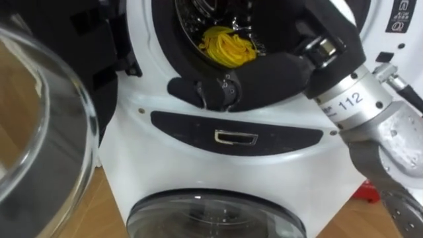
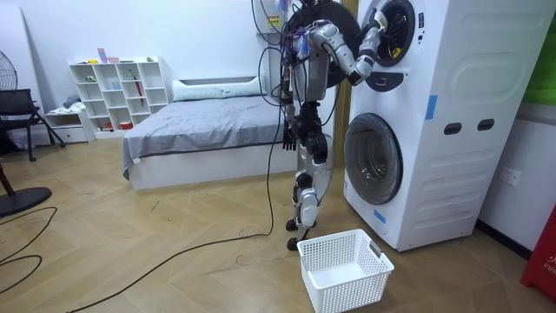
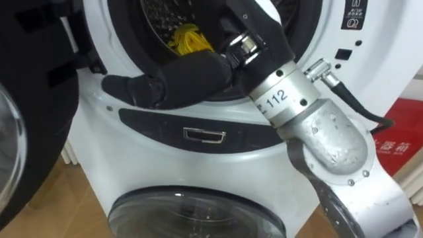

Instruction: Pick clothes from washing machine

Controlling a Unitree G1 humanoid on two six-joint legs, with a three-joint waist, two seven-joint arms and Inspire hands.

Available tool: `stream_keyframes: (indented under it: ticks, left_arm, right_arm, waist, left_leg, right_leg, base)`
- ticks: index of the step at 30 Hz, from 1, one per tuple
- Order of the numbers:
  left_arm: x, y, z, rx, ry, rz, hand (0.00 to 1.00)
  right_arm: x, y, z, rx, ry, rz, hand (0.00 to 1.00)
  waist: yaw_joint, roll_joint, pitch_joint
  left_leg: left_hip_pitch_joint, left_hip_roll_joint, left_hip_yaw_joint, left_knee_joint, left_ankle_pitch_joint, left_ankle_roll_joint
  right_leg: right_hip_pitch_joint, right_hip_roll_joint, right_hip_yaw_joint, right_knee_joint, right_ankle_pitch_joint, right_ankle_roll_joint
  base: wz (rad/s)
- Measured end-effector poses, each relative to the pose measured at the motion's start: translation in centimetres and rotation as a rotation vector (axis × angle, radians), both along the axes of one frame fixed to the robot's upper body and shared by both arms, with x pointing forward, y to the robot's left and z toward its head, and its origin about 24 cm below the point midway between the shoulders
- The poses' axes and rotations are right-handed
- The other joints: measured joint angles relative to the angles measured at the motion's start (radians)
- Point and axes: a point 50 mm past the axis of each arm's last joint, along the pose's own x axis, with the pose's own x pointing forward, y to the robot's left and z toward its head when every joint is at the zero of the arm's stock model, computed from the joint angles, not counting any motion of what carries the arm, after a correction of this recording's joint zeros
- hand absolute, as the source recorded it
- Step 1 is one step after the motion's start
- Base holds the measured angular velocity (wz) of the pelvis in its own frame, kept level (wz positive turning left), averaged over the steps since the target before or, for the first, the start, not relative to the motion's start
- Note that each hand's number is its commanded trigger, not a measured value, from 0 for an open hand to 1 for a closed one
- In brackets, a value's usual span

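A bunched yellow garment (image 1: 228,45) lies inside the dark drum of the upper washing machine (image 2: 434,52). My right hand (image 1: 264,76), black-gloved, reaches in from the right and moves in front of the lower rim of the drum opening, just in front of and below the garment, apart from it. Its fingers are loosely stretched toward the left over the rim, holding nothing. In the room view I stand upright facing the stacked machines, and my left hand (image 2: 288,135) hangs by my side.
The upper machine's round glass door (image 1: 39,119) stands swung open at my left. Below the drum are a dark panel with a handle (image 1: 235,137) and the lower machine's closed door (image 1: 211,215). A white laundry basket (image 2: 343,269) sits on the wooden floor by my feet.
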Motion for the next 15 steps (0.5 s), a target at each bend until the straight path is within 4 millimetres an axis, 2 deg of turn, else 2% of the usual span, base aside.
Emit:
stream_keyframes:
  ticks: [4, 6, 9, 13, 15]
  left_arm:
    - [-0.4, -0.1, -0.1, -0.002, 0.011, 0.003, 0.0]
    - [-0.4, -0.2, -0.1, -0.002, 0.016, -0.003, 0.0]
    - [-0.9, -0.3, -0.1, -0.005, 0.024, 0.002, 0.0]
    - [-0.5, -0.2, -0.1, -0.004, 0.018, 0.003, 0.0]
    - [-0.3, -0.2, -0.1, -0.003, 0.016, 0.001, 0.0]
  right_arm:
    - [0.2, -0.7, -0.6, 0.0, -0.002, -0.092, 0.0]
    - [0.5, -1.7, -0.9, 0.022, 0.014, -0.146, 0.0]
    - [1.3, -2.8, -1.5, 0.023, 0.031, -0.235, 0.0]
    - [2.4, -4.0, -2.2, 0.006, 0.054, -0.323, 0.0]
    - [2.9, -4.3, -2.5, -0.008, 0.064, -0.343, 0.0]
  waist:
    - [-0.013, -0.011, -0.0072]
    - [-0.018, -0.018, -0.012]
    - [-0.024, -0.018, -0.0115]
    - [-0.033, -0.019, -0.012]
    - [-0.027, -0.021, -0.0084]
  left_leg:
    - [0.0, -0.001, -0.003, -0.001, 0.0, 0.0]
    - [0.003, -0.001, -0.001, -0.007, 0.0, 0.0]
    - [0.015, -0.002, -0.003, -0.009, 0.0, 0.0]
    - [0.019, -0.003, -0.006, -0.008, 0.0, 0.001]
    - [0.026, -0.003, -0.006, -0.009, -0.001, 0.001]
  right_leg:
    - [0.0, 0.0, -0.002, -0.001, -0.002, 0.004]
    - [0.0, 0.0, -0.004, -0.001, -0.003, 0.006]
    - [0.008, -0.002, -0.009, 0.001, -0.005, 0.008]
    - [0.006, -0.006, -0.028, 0.008, -0.007, 0.012]
    - [0.017, -0.006, -0.03, 0.011, -0.008, 0.014]
  base:
    - [0.02]
    - [0.0]
    - [0.0]
    - [0.03]
    - [0.0]
